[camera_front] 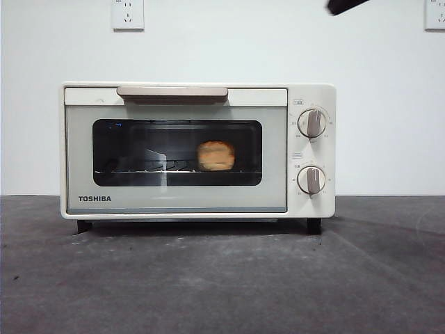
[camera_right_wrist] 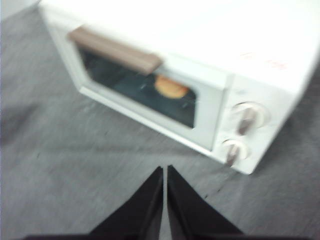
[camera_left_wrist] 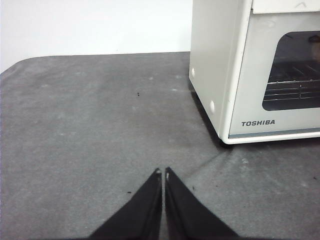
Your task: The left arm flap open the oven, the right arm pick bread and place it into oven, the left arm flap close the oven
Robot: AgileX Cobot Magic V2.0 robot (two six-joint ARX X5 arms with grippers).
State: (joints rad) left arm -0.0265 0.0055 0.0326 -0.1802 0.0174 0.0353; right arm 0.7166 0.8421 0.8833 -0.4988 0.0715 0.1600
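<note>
I see my left gripper [camera_left_wrist: 163, 172] low over the grey table [camera_left_wrist: 90, 125], jaws pressed together, nothing in them; the oven [camera_left_wrist: 220, 70] sits ahead at about 1 o'clock from it. My right gripper [camera_right_wrist: 165, 170] hangs higher, jaws also together and empty, with the oven [camera_right_wrist: 210, 60] ahead near 12 o'clock. Farther back in the front view, the oven [camera_front: 198, 149] has its door shut, handle [camera_front: 172, 92] up top, and the bread [camera_front: 216, 156] rests on the rack behind the glass, slightly right of centre. A black tip [camera_front: 345, 5] shows at 1 o'clock.
</note>
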